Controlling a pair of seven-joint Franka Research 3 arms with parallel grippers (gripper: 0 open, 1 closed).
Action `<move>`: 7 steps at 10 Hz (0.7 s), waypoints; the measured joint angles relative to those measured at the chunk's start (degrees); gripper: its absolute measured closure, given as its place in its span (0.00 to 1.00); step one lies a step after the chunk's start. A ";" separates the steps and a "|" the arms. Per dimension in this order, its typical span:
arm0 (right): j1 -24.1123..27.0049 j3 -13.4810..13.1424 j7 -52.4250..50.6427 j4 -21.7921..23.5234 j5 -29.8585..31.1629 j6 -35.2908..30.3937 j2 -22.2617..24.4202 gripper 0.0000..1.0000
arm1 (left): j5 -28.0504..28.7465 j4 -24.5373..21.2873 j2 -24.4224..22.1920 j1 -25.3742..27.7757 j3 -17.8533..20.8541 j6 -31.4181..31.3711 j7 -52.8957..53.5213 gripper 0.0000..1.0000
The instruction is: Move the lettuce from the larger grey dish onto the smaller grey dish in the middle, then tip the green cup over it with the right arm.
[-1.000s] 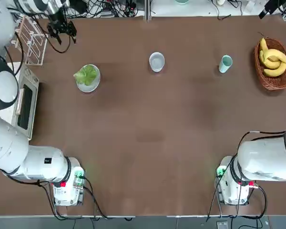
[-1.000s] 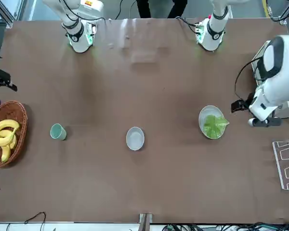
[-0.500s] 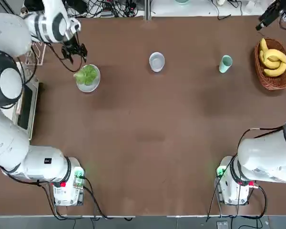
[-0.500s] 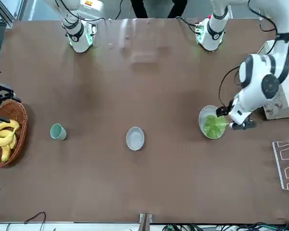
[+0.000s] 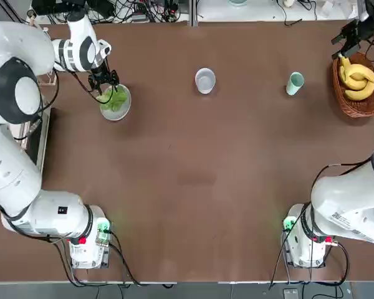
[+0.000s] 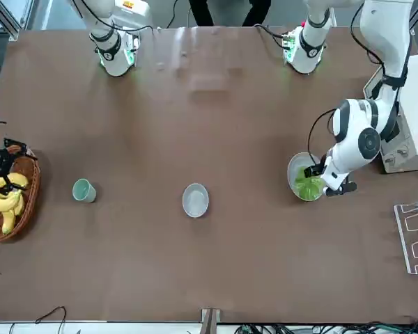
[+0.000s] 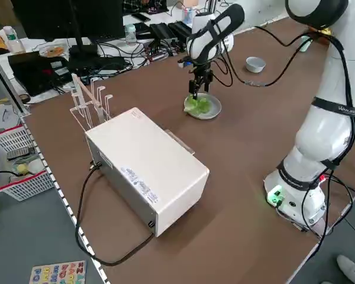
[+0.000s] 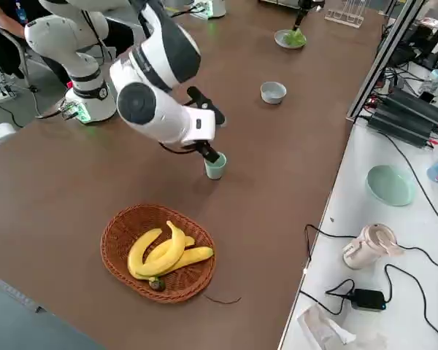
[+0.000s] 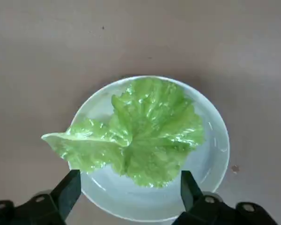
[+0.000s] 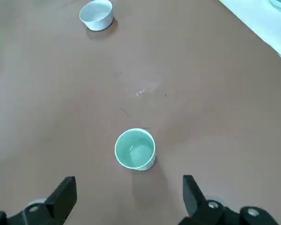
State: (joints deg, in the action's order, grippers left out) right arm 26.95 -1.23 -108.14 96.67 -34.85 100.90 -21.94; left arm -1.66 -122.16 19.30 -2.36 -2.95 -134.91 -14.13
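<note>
I see the lettuce (image 9: 136, 133), a small bunch of crinkled bright green leaves, lying on the larger grey dish (image 9: 210, 150), a flat, round, light grey plate on the left part of the brown table (image 5: 193, 180). One leaf tip reaches over the plate's rim. My left gripper (image 9: 126, 197) hangs right above that plate with its dark fingers (image 9: 68, 192) spread wide, one at each side of the leaves, and I cannot tell whether they touch the leaves or the plate. In the top view the left gripper (image 5: 105, 80) sits at the far-left edge of the plate (image 5: 115, 106).

The smaller grey dish (image 5: 205, 80), a small round pale grey-white bowl, stands upright in the middle of the far half of the table, well apart from the plate. The green cup (image 5: 295, 82), a small pale mint-green cup with no handle, stands upright further to the right, between the bowl and a round brown wicker basket (image 5: 368, 106) that holds yellow bananas (image 5: 358, 78).

My right gripper (image 10: 129, 199) is spread wide too, holding nothing, raised with the cup (image 10: 135, 148) in its line of sight. From overhead the right gripper (image 5: 349, 38) is at the table's far right, above the basket's far rim.

A white box-shaped appliance (image 7: 145, 168) and a clear rack (image 7: 86, 100) sit at the table's left edge.
</note>
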 joint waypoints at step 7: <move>12.16 11.33 -17.32 -0.47 -1.22 3.51 -11.02 0.00 | 0.01 4.88 7.51 0.23 0.35 -1.70 -2.90 0.28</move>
State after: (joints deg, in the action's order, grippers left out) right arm 39.11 10.10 -125.45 96.20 -36.07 104.41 -32.97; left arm -1.65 -117.29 26.81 -2.13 -2.60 -136.60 -17.03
